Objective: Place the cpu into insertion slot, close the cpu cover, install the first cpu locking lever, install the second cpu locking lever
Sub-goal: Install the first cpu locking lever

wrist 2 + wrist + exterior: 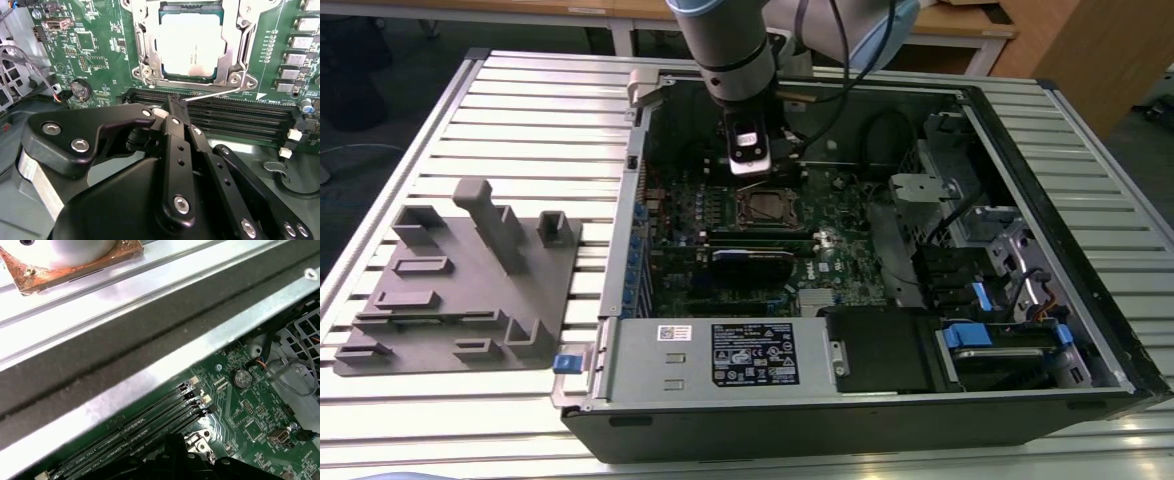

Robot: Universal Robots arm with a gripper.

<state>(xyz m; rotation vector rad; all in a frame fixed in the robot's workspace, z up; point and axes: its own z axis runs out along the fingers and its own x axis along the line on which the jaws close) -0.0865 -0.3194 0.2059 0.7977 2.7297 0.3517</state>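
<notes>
Hanging at the slot's point(767, 207) twelve o'clock in the exterior view, fingers point(175, 107) pinch narrow, seemingly to nudge a lever point(212, 93). The cpu point(189, 47) lies beneath the closed cover point(235, 45).

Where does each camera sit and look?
Exterior view: off the arm, looking down into the open black computer case; arm and black gripper show.
Second wrist view: at the wrist, along the gripper toward the silver square cpu.
First wrist view: at the wrist, toward the case's metal wall.
Both wrist views share black memory slots.
</notes>
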